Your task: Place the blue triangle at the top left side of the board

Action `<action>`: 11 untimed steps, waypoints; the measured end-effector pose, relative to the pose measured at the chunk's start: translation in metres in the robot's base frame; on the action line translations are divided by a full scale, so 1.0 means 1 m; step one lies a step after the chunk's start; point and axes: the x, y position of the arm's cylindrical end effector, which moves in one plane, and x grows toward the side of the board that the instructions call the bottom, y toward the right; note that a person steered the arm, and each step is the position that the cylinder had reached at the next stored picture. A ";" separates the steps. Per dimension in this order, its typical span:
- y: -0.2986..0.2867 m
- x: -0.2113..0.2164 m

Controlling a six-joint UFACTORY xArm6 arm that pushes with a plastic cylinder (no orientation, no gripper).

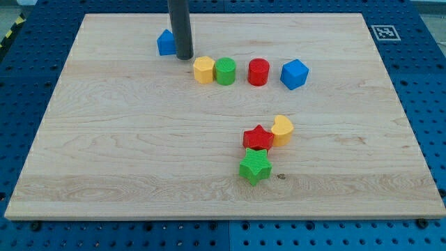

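Observation:
The blue triangle (pixel 166 43) lies on the wooden board (pixel 139 139) near the view's top, left of centre. My tip (pixel 185 56) rests on the board just right of the blue triangle, touching or nearly touching its right side. The dark rod rises straight up out of the view's top and hides a little of the triangle's right edge.
A row sits right of my tip: yellow hexagon (pixel 203 70), green cylinder (pixel 225 71), red cylinder (pixel 258 72), blue cube (pixel 294 74). Lower down are a yellow heart (pixel 282 130), a red star (pixel 258 138) and a green star (pixel 255 166). A marker tag (pixel 382 31) is at the top right.

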 end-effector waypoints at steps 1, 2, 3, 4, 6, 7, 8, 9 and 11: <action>-0.004 -0.001; -0.019 -0.017; -0.030 -0.023; -0.042 -0.028; -0.078 -0.070; -0.084 -0.085; -0.084 -0.085; -0.067 -0.097; -0.069 -0.112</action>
